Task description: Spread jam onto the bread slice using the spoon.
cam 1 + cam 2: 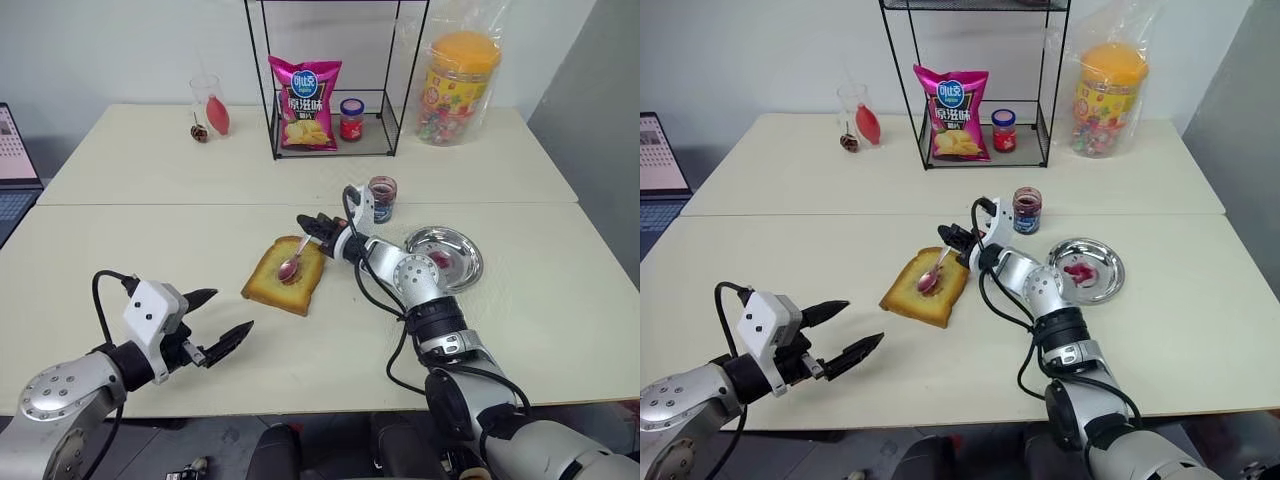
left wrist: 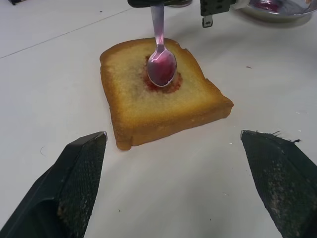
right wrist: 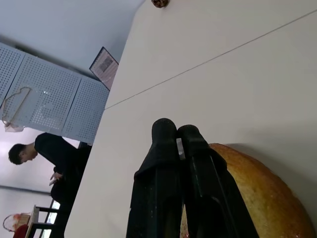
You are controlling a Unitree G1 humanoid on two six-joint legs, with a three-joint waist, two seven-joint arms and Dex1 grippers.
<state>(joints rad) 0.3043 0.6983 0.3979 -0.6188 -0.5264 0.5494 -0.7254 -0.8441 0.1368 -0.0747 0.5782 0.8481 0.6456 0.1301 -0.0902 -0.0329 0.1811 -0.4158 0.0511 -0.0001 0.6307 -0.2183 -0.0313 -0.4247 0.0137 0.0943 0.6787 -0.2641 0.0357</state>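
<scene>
On the near table (image 1: 120,250), at centre: one bread slice (image 1: 285,277), toasted golden-brown, lying flat with a corner towards the table's front edge. Its upper face carries a small red smear of jam (image 2: 171,88) at the middle.

Over the slice: one spoon (image 1: 293,263), slim and silver, bowl stained red and resting on the jam patch, handle rising towards the right gripper (image 1: 308,225). That gripper's two black fingers are pressed together on the handle, the arm reaching in from the right, low over the slice's far edge.

Towards the front left of the table: left gripper (image 1: 222,318), fingers spread wide and holding nothing, pointing at the slice from well short of it, raised off the tabletop.

Right of the slice: round steel dish (image 1: 462,272) with red jam blobs inside; just behind the right wrist, an open glass jar (image 1: 382,198) of dark jam.

On the far table: black wire rack (image 1: 335,75) containing a pink crisp packet (image 1: 305,103) and a blue-capped jar (image 1: 351,120); to its right, a bagged tub with an orange lid (image 1: 458,85); to its left, a clear cup (image 1: 207,103) holding something red.

At the far left edge: a laptop (image 1: 15,160), partly seen. In the right wrist view a dark-clothed person (image 3: 57,158) sits in the background.
</scene>
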